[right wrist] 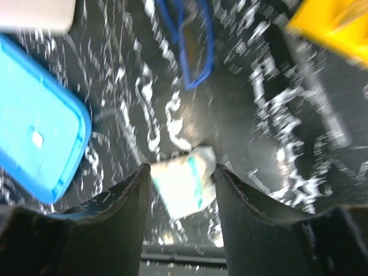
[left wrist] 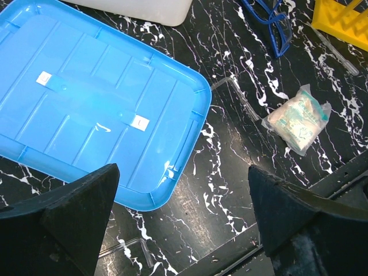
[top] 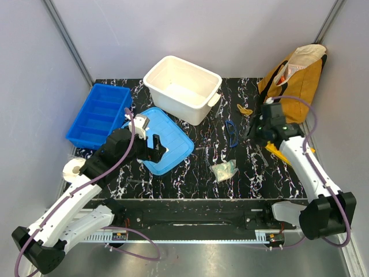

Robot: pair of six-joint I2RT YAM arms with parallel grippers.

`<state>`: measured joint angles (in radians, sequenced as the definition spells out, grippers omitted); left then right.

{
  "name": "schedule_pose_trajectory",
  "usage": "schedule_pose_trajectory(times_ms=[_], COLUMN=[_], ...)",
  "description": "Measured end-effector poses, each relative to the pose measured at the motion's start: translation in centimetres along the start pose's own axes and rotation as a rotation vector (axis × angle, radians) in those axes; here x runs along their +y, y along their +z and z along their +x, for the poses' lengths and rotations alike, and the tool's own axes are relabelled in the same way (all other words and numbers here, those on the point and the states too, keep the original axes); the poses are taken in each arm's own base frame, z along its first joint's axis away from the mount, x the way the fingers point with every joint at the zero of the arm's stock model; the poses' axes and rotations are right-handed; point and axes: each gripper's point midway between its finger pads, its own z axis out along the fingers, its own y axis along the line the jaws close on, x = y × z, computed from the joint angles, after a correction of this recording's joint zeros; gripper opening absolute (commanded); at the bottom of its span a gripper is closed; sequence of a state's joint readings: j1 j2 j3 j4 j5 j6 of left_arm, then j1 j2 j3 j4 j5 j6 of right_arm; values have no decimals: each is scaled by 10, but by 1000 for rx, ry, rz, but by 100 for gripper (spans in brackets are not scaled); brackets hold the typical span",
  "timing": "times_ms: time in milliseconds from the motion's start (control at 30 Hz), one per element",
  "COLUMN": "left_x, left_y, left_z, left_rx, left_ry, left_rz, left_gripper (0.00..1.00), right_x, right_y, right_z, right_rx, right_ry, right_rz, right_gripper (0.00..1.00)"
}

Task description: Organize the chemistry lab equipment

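Hovering above the marble-patterned table, the right gripper (right wrist: 182, 170) looks down on the pale greenish-white soft wad (top: 223, 170), which shows in the gap between its fingers; the jaws stand partly apart with nothing in them, and the wad lies on the table, well below. The wrist view is smeared, so finer detail is lost. Over on the other side, the left gripper (left wrist: 183, 178) hangs spread wide and empty above the near edge of the blue lid (left wrist: 98, 103). The safety glasses (top: 231, 131) lie between the white tub (top: 181, 86) and the wad; the yellow-orange rack (left wrist: 339, 23) sits off to the right; a thin transparent tube (left wrist: 236, 95) lies just beside the lid's edge. Nothing appears sorted yet. By my reading, the yellow-orange rack is the item to take next; where it belongs, I cannot tell.
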<state>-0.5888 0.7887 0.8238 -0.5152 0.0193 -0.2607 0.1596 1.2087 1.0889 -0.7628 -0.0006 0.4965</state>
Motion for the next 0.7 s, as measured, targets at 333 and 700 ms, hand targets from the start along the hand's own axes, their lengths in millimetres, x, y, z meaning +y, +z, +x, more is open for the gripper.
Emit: schedule_pose_trajectory(times_ms=[333,700], left_x=[9,14], left_y=[0,1], left_z=[-2,0], left_rx=[-10,-5], left_ry=[2,7], left_rz=[-51,-79], left_gripper=[97,96], right_x=[-6,5], right_y=[40,63], right_z=[123,149], right_rx=[313,423], right_ry=[83,88], right_rz=[-75,-165], right_gripper=[66,66])
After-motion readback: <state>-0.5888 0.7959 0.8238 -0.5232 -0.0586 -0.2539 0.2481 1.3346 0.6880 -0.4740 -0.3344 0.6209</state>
